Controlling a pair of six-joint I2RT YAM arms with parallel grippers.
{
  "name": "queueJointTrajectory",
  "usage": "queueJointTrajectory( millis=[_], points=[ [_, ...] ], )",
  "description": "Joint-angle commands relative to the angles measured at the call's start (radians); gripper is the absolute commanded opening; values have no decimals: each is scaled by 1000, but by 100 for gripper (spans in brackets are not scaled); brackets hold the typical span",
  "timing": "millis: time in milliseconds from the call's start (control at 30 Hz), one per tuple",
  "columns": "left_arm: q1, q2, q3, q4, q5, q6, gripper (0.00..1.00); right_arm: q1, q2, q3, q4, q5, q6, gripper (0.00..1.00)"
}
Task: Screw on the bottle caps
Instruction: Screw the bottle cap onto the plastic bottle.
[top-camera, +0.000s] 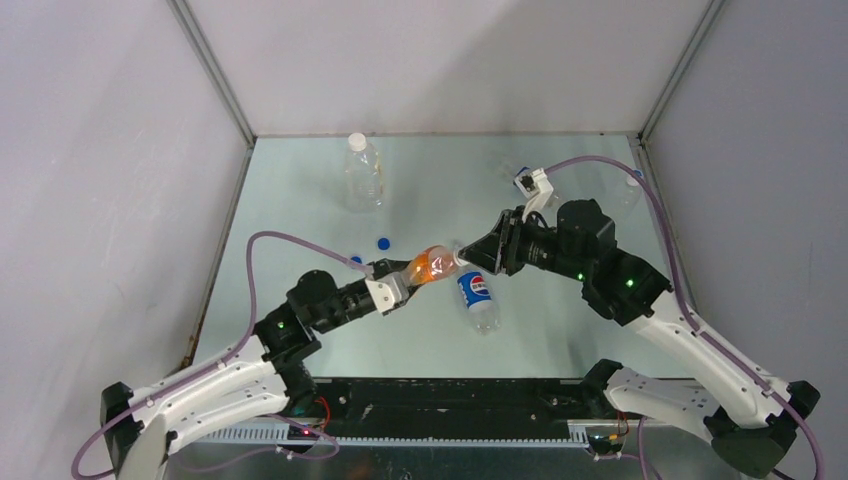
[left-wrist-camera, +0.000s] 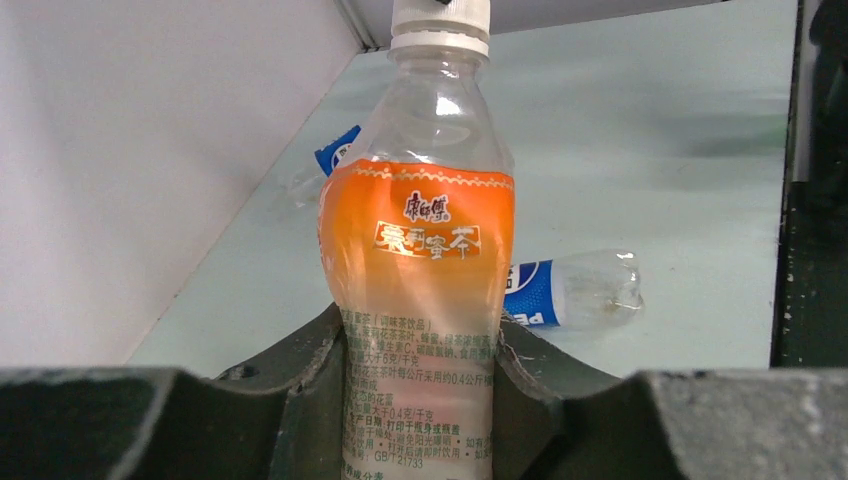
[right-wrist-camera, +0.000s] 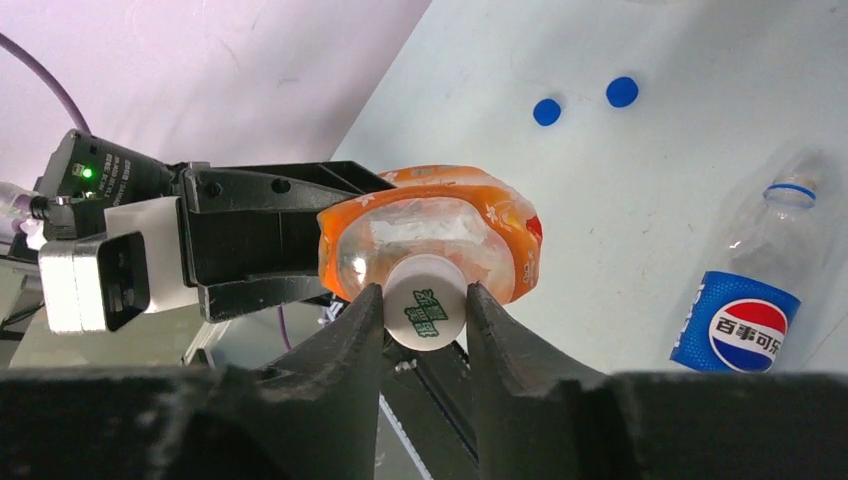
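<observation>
Grey walls box in our pale green desk, and above its middle we hold the work in the air. The white cap sits on the neck of the orange-labelled bottle. That bottle's long axis runs nearly level from our left arm toward our right, with the neck pointing straight into the right gripper. Its jaws pinch the cap from 2 sides, so we judge the twist falls to this arm. The left gripper has its jaws pressed on the bottle's lower body as the anchor. Both forearms reach inward, high and facing each other. 2 blue caps lie loose on the desk just beyond the left gripper, and a Pepsi bottle lies on its side nearby.
</observation>
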Motion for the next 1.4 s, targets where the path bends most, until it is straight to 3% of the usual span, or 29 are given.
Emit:
queueJointTrajectory(
  millis=[0,67,133,333,467,733,1367],
  points=[
    [9,2,20,45,-94,25,0,15,-43,5,59,-25,-45,41],
    [55,3,28,-10,-28,-12,0,2,-74,4,61,-76,-188,56],
    [120,13,49,-79,94,-50,0,-10,-101,4,48,-144,-354,62],
    [285,108,183,-354,550,-60,0,-18,-152,5,-112,-335,-943,67],
    [312,168,273,-483,684,-19,0,-14,-148,5,-191,-361,-1269,68],
    [314,254,370,-559,809,14,0,20,-109,6,-183,-364,-1417,63],
    [314,303,411,-509,838,-2,0,47,-69,6,-246,-404,-1450,51]
  ],
)
